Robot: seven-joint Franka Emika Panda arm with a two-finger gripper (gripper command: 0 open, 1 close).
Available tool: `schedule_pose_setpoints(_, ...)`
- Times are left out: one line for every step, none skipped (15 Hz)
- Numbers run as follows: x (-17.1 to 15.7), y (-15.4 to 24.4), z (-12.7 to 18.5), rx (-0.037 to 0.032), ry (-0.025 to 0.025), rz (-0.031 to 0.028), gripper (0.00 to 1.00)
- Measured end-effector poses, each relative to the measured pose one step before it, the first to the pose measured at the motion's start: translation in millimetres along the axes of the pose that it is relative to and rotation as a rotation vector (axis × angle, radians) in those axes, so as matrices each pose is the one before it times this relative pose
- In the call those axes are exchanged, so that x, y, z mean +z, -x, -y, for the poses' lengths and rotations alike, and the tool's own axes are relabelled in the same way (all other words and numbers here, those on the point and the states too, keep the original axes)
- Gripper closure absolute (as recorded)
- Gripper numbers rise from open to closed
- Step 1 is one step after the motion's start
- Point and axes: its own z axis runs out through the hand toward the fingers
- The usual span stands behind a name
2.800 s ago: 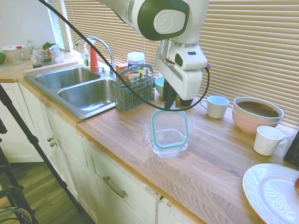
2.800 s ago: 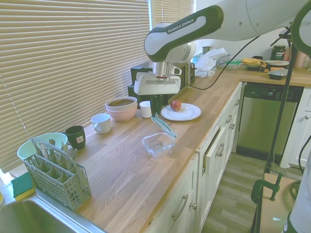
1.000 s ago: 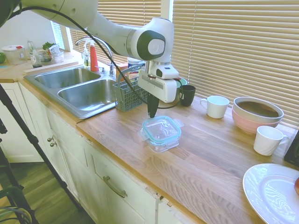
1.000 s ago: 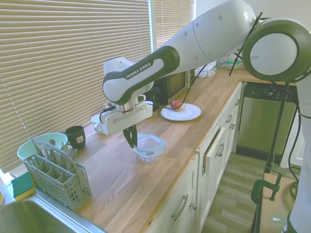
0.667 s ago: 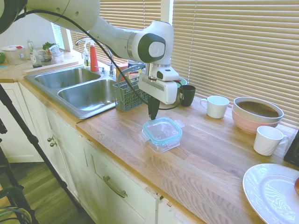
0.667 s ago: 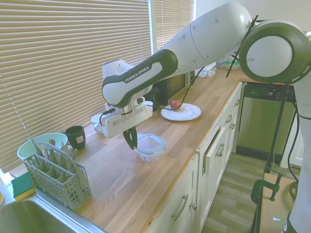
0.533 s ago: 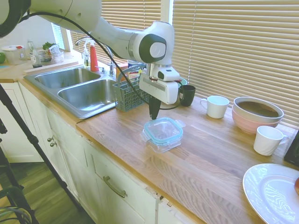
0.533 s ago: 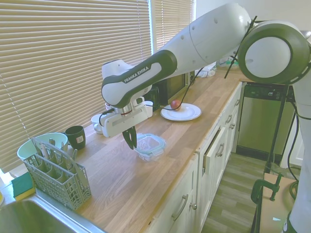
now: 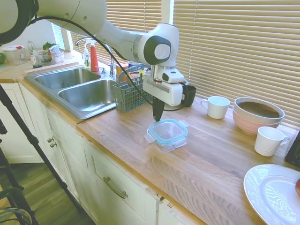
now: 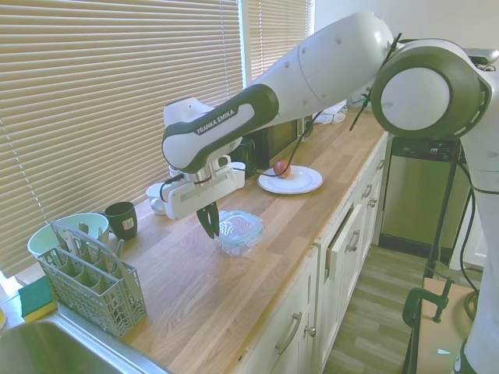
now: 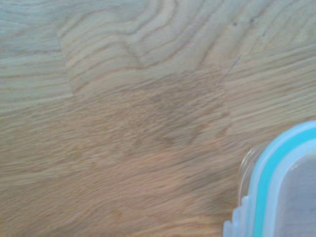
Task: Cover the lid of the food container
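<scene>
Teal-rimmed lid (image 9: 168, 131) is lying flat on the food container (image 9: 169, 142), just beside the closed, empty fingers (image 9: 158, 114) pointing down at the desk (image 9: 220, 154).

Bright daylight seeps through the closed cream slatted blinds (image 9: 243, 47), washing both wide views pale. Soft shadows lie on the wooden worktop (image 9: 211, 154). Straight edges bow near the frames' borders. The wrist view is blurred.

The arm's wrist points straight down, tool (image 9: 158, 117) fingers pressed together.
</scene>
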Motion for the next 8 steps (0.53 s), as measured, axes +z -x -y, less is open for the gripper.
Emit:
schedule_pose_setpoints(0.16,-0.44,-0.36,-0.00274,0.00076,0.00057,0.00)
schedule_pose_setpoints(0.18,-0.39,-0.49,-0.00445,0.00159,0.00109,0.00)
schedule_pose_setpoints(0.26,-0.08,-0.45,-0.00965,0.00276,0.00157,0.00)
schedule_pose_setpoints(0.78,0.56,-0.81,-0.01411,0.00816,0.00426,0.00)
schedule_pose_setpoints(1.05,0.40,-1.08,-0.01526,0.01035,0.00363,0.00)
schedule_pose_setpoints(0.86,0.29,-0.91,-0.01668,0.00980,0.00177,0.00)
schedule_pose_setpoints(0.86,-0.01,-1.29,-0.01763,0.01287,-0.00166,0.00)
schedule_pose_setpoints(0.38,-0.12,-0.69,-0.01535,0.00855,-0.00437,0.00)
